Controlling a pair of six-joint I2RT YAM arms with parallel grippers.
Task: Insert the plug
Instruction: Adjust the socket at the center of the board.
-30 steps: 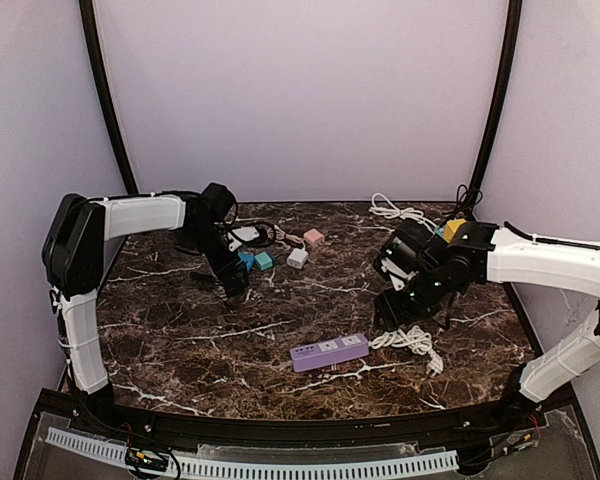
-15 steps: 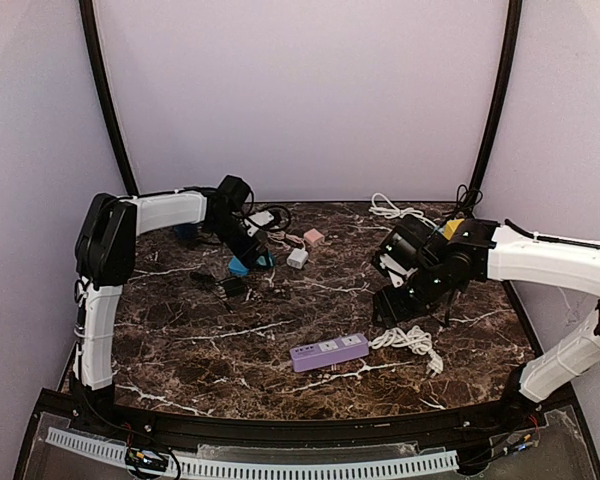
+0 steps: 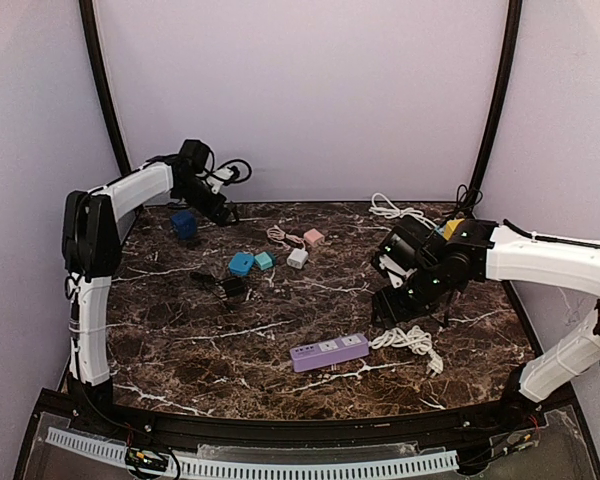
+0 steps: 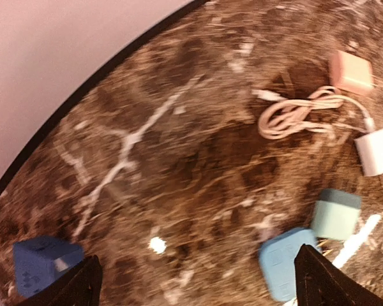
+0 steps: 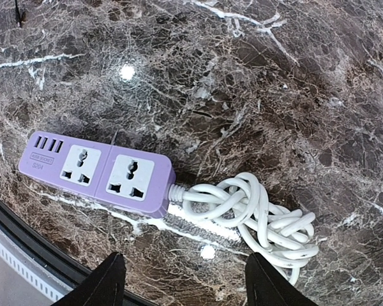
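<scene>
**Swinging left gripper [image 3: 218, 208] off to the far-left corner, leaving black plug [image 3: 230, 287] on the table [image 3: 180, 340]**

Pulling the left gripper up and back from its mid-table spot of a second ago to the far-left edge by the wall. Spreading its fingers [image 4: 76, 288] wide over that same second; now fully parted, gripping nothing, only bare marble showing between them. Seeing blue cube [image 4: 41, 264] just beside the finger on the left of the wrist view, light blue adapter [image 4: 287, 261] just beside the opposite finger, teal adapter [image 4: 336, 213] right past it. Spotting, further ahead of the fingertips, white adapter [image 4: 376, 151], pink adapter [image 4: 351, 72] and coiled pink cable [image 4: 300, 115], all well clear of the pads.

Leaving the black plug lying on the table well behind the left fingers, toward the arm bases, apart from both grippers. Too small overhead for reading prong direction.

Keeping right gripper [image 5: 186, 256] at about the same spot as before, hovering above the table, fingers [image 5: 105, 284] parted, holding nothing. Looking straight down on purple power strip [image 5: 96, 172]: lying just ahead of the finger on the left of that wrist view, sockets facing up. Seeing white cord [image 5: 255, 213] bunched in a loose coil ahead of the other finger, running into the strip's end. Touching neither strip nor cord.
</scene>
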